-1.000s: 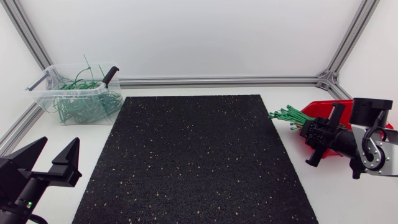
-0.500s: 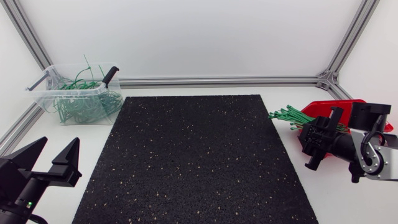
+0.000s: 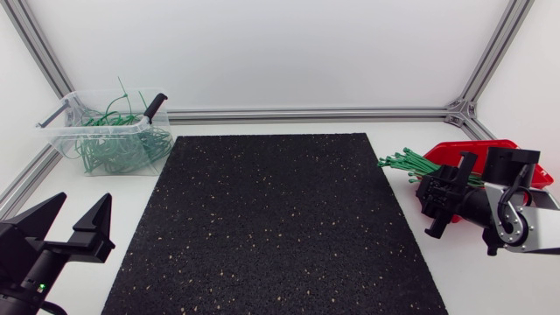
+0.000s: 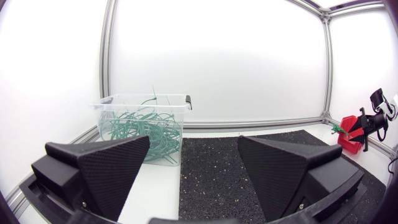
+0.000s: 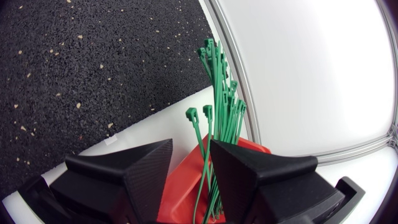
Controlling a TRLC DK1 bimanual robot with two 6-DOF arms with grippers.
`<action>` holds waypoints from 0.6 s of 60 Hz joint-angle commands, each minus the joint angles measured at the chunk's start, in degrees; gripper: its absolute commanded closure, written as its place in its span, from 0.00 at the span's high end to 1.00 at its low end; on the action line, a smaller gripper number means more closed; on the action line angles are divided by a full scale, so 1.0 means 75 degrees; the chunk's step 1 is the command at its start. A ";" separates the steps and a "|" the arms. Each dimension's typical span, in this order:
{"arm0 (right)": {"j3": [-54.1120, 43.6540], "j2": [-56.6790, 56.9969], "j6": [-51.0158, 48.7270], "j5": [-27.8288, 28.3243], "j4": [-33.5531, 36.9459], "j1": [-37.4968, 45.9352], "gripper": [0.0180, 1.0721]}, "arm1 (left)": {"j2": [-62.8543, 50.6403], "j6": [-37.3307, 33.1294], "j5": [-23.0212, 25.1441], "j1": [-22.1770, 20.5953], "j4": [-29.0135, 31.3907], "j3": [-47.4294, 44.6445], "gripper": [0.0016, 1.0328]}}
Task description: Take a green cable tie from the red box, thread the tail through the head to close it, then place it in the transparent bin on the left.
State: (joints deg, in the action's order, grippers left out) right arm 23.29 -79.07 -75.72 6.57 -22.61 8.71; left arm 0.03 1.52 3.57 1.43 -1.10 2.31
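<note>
**A:** White table, black mat (image 3: 271, 219) mid-frame. L gripper (image 3: 86, 201) sits lower left, fingers spread wide, nothing betw. them.

**B:** And the R gripper (image 5: 191, 152)?

**A:** At the right edge, over the red box (image 3: 472, 149). Fingers parted just a little, not pinching anything. One tie (image 5: 198, 165) runs along the gap beneath it. Can't tell if it touches a finger.

**B:** Anything hidden?

**A:** Box mostly covered by the R arm (image 3: 525, 219) in head view. In R wrist view the tails vanish under the fingers.

**B:** How do they look?

**A:** Green cable ties (image 3: 404, 161) are straight and bundled, heads fanned past the box rim toward the mat. Transparent bin (image 3: 96, 127) is upper left, holding tangled looped ties (image 3: 114, 150), well apart from both grippers.
</note>
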 commanded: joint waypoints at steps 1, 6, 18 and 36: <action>-0.0035 -0.0215 -0.0157 -0.0079 -0.0161 -0.0095 0.42 | 0.0078 0.0032 -0.0031 -0.0027 0.0159 -0.0296 0.96; -0.0023 -0.0321 -0.0146 -0.0114 -0.0278 -0.0130 0.42 | 0.0078 0.0032 -0.0043 -0.0027 0.0159 -0.0296 0.96; -0.0011 -0.0403 -0.0099 -0.0161 -0.0384 -0.0200 0.42 | 0.0078 0.0032 -0.0043 -0.0027 0.0159 -0.0296 0.96; 0.0047 -0.0462 -0.0087 -0.0219 -0.0477 -0.0247 0.32 | 0.0078 0.0032 -0.0031 -0.0039 0.0147 -0.0296 0.96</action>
State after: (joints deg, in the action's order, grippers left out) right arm 23.31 -81.47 -75.70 5.45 -25.61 7.20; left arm 0.03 1.52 3.57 1.43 -1.10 2.31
